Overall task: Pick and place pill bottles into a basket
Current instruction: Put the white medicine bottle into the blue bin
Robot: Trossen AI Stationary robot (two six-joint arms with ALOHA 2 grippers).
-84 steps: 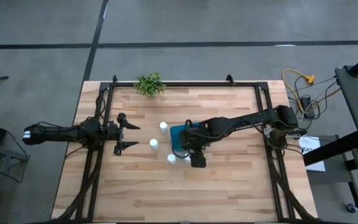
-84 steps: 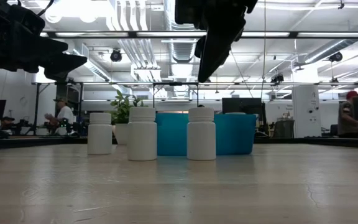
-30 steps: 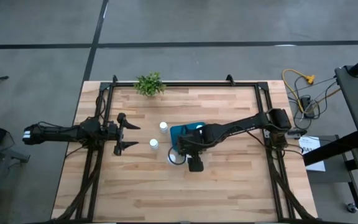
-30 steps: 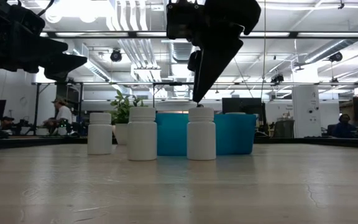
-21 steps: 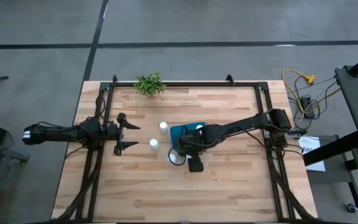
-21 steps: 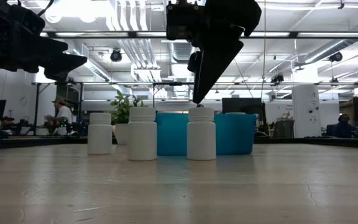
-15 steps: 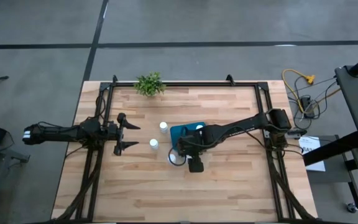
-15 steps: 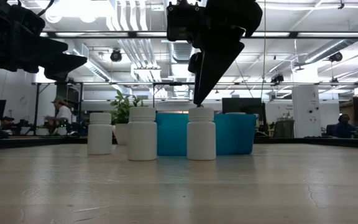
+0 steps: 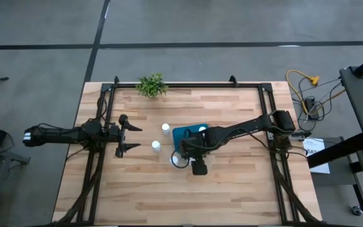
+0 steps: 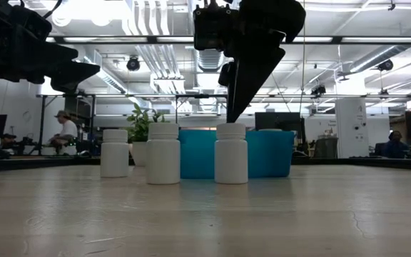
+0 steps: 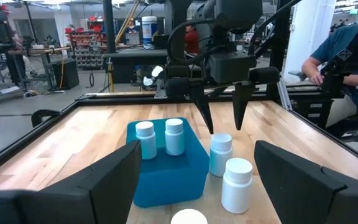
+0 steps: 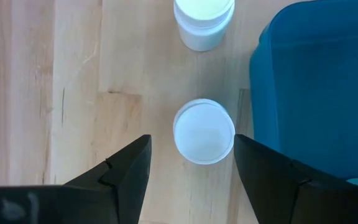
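Two bottles (image 11: 174, 135) are already seen standing in the teal basket (image 11: 166, 171) near the middle of the worktop (image 9: 232, 189); four more stand outside it, to its left and along its front side. The right hand (image 12: 190, 165), pointed straight down with fingers spread partly open, is centred over the nearest bottle (image 12: 203, 131) just beside the basket wall. A straight descent, keeping the inner finger clear of that wall, would be advised. The left hand (image 9: 128, 137) is held wide open by the left edge.

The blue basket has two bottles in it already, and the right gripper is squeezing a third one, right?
Not quite. The right gripper isn't squeezing: in the right wrist view its open fingers hang above the bottle, a gap on each side. The basket does hold two.
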